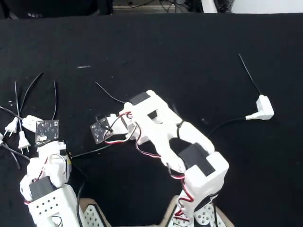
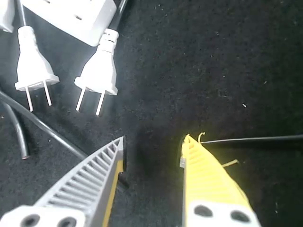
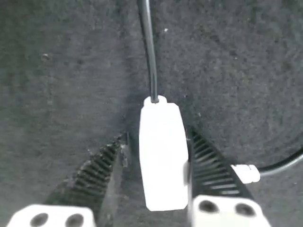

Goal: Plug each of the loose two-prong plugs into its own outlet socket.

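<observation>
Right claw point(image 3: 155, 138) straddles a white cord-end block point(image 3: 162, 151) lying on the black surface point(image 3: 57, 71). One finger touches its side and the other stands off with a gap, so nothing is clamped. Whether the block is a plug or a socket I cannot tell. Closing off-centre could twist it or push it aside.

Left claw point(image 2: 153, 139) is part open over bare surface. A two-prong plug point(image 2: 97, 71) and a second plug point(image 2: 35, 66) lie just ahead, beside a white outlet strip point(image 2: 75, 16). Their cords could snag.
</observation>
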